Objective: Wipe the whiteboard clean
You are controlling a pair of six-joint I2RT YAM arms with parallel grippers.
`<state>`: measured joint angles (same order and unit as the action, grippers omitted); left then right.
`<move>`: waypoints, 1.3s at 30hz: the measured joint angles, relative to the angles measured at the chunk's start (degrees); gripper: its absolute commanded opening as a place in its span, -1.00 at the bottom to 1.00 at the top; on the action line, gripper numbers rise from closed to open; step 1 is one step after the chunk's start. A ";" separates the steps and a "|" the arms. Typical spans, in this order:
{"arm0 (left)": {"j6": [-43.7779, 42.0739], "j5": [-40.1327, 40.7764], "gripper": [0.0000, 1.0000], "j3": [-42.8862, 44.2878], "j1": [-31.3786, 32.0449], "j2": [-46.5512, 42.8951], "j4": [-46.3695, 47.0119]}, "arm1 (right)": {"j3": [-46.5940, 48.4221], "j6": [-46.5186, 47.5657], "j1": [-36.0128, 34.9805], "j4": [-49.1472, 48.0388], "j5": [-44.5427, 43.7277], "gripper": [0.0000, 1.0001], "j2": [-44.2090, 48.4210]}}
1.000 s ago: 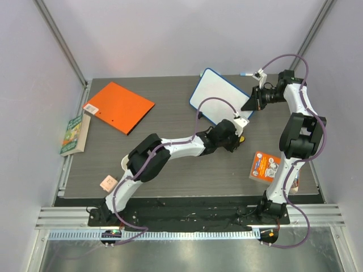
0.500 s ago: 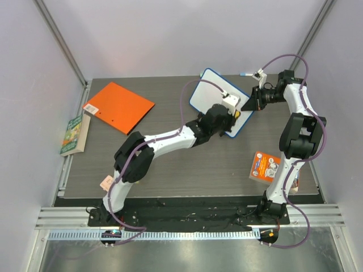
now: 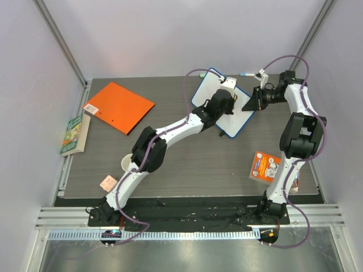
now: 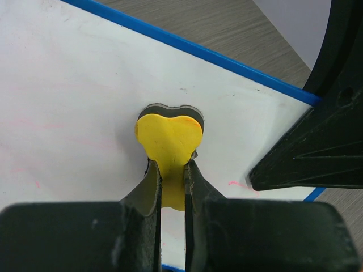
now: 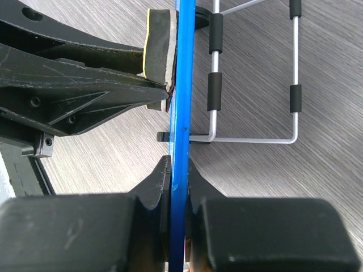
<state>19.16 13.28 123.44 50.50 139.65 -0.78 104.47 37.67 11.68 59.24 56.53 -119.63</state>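
The whiteboard [image 3: 240, 119], white with a blue rim, stands tilted at the back of the table. My right gripper [image 3: 253, 102] is shut on its right edge; the right wrist view shows the blue rim [image 5: 182, 85] pinched between the jaws of that gripper [image 5: 178, 167]. My left gripper [image 3: 227, 95] is shut on a yellow heart-shaped eraser [image 4: 169, 139], which is pressed flat on the white surface [image 4: 74, 85]. Faint red marks [image 4: 238, 183] remain beside the eraser. From the side, the eraser [image 5: 159, 56] touches the board's face.
An orange folder [image 3: 119, 106] lies at the back left, and a green book [image 3: 75, 135] sits at the left edge. A small card [image 3: 107, 182] lies front left, an orange booklet [image 3: 265, 166] front right. A wire stand [image 5: 255, 85] is behind the board.
My left gripper has carried the eraser from the board's near right corner up across its face toward the far edge. The right gripper has kept its hold and place.
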 measured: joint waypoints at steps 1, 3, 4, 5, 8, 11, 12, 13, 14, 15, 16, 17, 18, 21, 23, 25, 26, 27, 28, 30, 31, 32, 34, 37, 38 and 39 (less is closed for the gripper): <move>0.20 -0.09 -1.00 0.00 0.00 0.00 -0.02 | 0.00 -0.02 0.00 0.00 0.00 -0.97 0.00; 0.24 -0.26 -1.00 -0.22 0.00 0.00 0.11 | 0.00 -0.04 0.00 0.00 0.00 -0.97 0.00; 0.24 -0.33 -1.00 -0.42 0.00 0.00 0.33 | 0.00 -0.09 0.00 -0.02 -0.04 -0.97 0.00; 0.22 -0.39 -1.00 -0.81 0.00 -0.07 0.85 | 0.00 -0.11 0.00 -0.02 -0.04 -0.97 0.00; 0.11 -0.55 -1.00 -2.60 0.13 -0.57 2.67 | 0.00 -0.26 0.00 -0.02 -0.09 -0.97 0.00; -0.44 -0.55 -1.00 -4.22 0.72 -1.01 3.61 | 0.00 -0.28 0.02 -0.02 -0.13 -0.97 0.00; -0.68 -0.33 -1.00 -4.70 1.09 -1.09 3.78 | 0.00 -0.28 0.02 -0.02 -0.13 -0.97 0.00; -1.11 -0.11 -1.00 -5.09 1.49 -1.18 3.82 | 0.00 -0.31 0.02 -0.02 -0.15 -0.97 0.00; -1.44 0.28 -1.00 -5.46 1.97 -1.25 3.89 | 0.00 -0.31 0.04 -0.02 -0.17 -0.97 0.00; -1.62 0.61 -1.00 -5.84 2.47 -1.29 3.93 | 0.00 -0.28 0.07 0.00 -0.17 -0.97 0.00; -1.75 0.92 -1.00 -6.08 2.99 -1.29 3.91 | 0.00 -0.28 0.09 0.00 -0.24 -0.97 0.00; -1.81 1.20 -1.00 -6.29 3.48 -1.29 3.89 | 0.00 -0.28 0.11 0.00 -0.28 -0.97 0.00; -1.88 1.42 -1.00 -6.47 3.93 -1.29 3.82 | 0.00 -0.28 0.15 0.02 -0.28 -0.97 0.00; -1.90 2.27 -1.00 -6.62 4.94 -1.27 3.52 | 0.00 -0.22 0.26 0.17 -0.28 -0.97 0.00; -1.90 2.45 -1.00 -6.62 5.07 -1.25 3.50 | 0.00 -0.04 0.35 0.44 -0.26 -0.97 0.00; -1.86 2.67 -1.00 -6.62 5.11 -1.14 3.58 | 0.00 -0.02 0.37 0.52 -0.26 -0.97 0.00; -1.86 2.91 -1.00 -6.62 5.20 -1.09 3.63 | 0.00 0.00 0.37 0.59 -0.26 -0.97 0.00; -1.81 3.23 -1.00 -6.62 5.27 -1.05 3.69 | 0.00 0.04 0.37 0.61 -0.26 -0.97 0.00; -1.73 3.52 -1.00 -6.62 5.35 -1.01 3.78 | 0.00 0.07 0.37 0.61 -0.26 -0.97 0.00; -1.53 3.80 -1.00 -6.69 5.44 -0.94 3.98 | 0.00 0.11 0.39 0.63 -0.26 -0.97 0.00; -1.51 3.87 -1.00 -6.82 5.46 -0.94 4.15 | 0.00 0.11 0.39 0.63 -0.26 -0.97 0.00; -1.44 3.93 -1.00 -7.02 5.49 -0.94 4.44 | 0.00 0.13 0.39 0.63 -0.26 -0.97 0.00; -1.31 4.13 -1.00 -7.45 5.55 -0.94 5.07 | 0.00 0.13 0.42 0.63 -0.26 -0.97 0.00; -1.25 4.76 -1.00 -8.41 5.77 -0.96 6.54 | 0.00 0.13 0.44 0.63 -0.28 -0.97 0.00; -1.18 4.85 -1.00 -8.92 5.81 -1.05 7.17 | 0.00 0.13 0.48 0.63 -0.28 -0.97 0.00; -1.11 5.07 -1.00 -9.35 5.88 -1.09 7.87 | 0.00 0.13 0.50 0.63 -0.28 -0.97 -0.02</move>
<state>18.04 18.35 114.08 56.38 138.56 7.09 104.47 37.80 12.19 59.88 56.25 -119.66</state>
